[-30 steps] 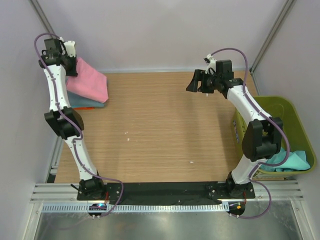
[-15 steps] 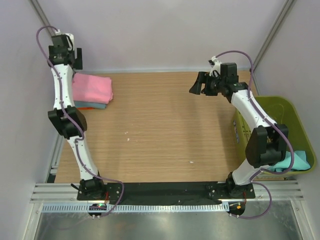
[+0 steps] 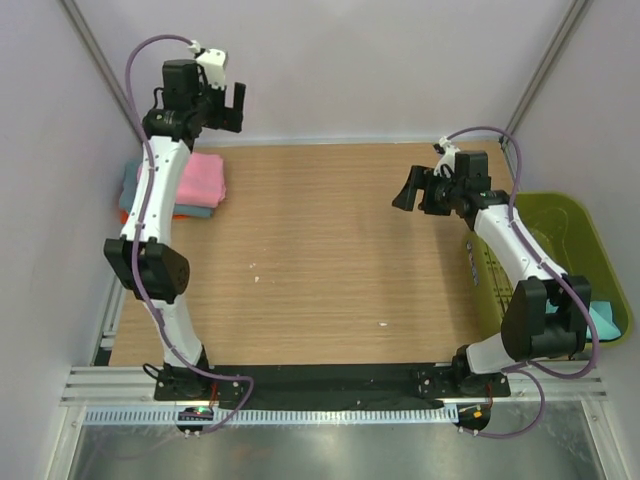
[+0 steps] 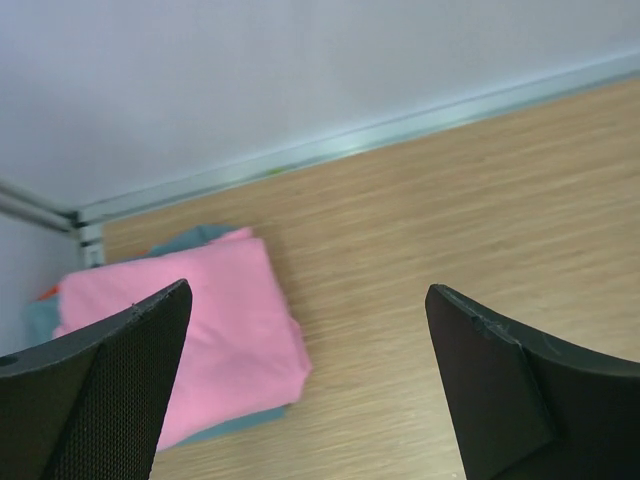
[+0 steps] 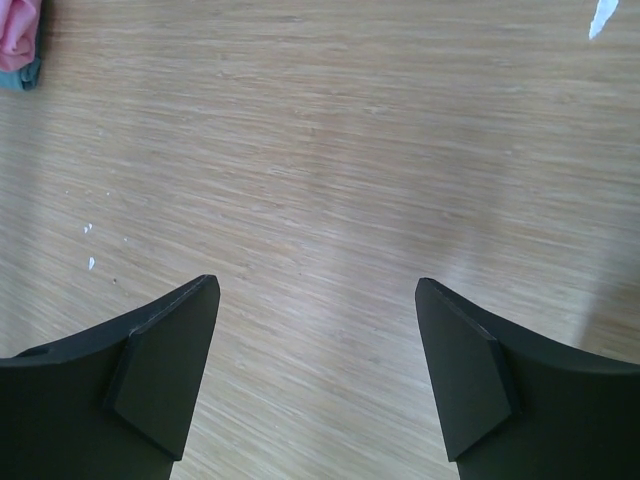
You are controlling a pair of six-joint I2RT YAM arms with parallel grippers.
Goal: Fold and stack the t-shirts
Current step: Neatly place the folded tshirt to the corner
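A folded bright pink t-shirt (image 3: 200,178) tops a stack at the table's far left corner. A teal one (image 3: 195,211) lies under it, and an orange edge (image 3: 125,215) shows at the left. My left gripper (image 3: 225,110) hangs open above and just right of the stack, holding nothing. The left wrist view shows the pink shirt (image 4: 215,320) lying free below the open left gripper (image 4: 308,290). My right gripper (image 3: 415,190) is open and empty over bare wood at the right. In its wrist view the right gripper (image 5: 317,282) is far from the pink corner (image 5: 18,30).
An olive-green basket (image 3: 560,215) stands at the table's right edge beside the right arm. A teal cloth (image 3: 605,318) lies in its near end. A wall and a metal rail (image 4: 380,135) run along the table's far edge, close behind the stack.
My left gripper opened and let the pink shirt drop flat onto the stack, then rose and swung right. The right gripper drifted slightly right and towards the near side.
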